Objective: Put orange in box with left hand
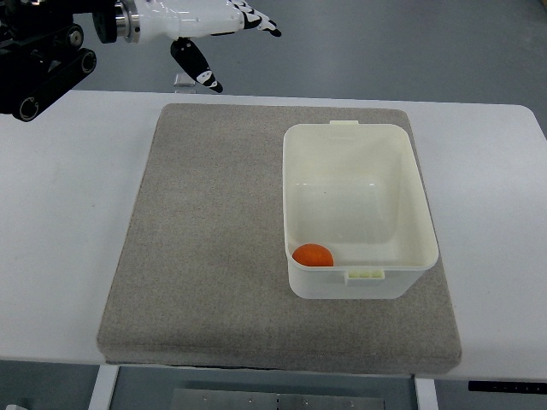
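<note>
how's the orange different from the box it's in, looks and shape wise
The orange is round and bright orange; the box is rectangular with rounded corners and cream-white. The orange is much the smaller, filling only the box's near-left corner. The orange is a solid ball, while the box is an open, lidless container. Both rest over the grey mat, clear of the left hand raised beyond the table's far edge.

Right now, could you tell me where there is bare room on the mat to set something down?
The grey mat is bare left of the white box, up to its left edge. Narrower strips run in front of and behind the box. Inside it, only the near-left corner is taken, by the orange.
</note>
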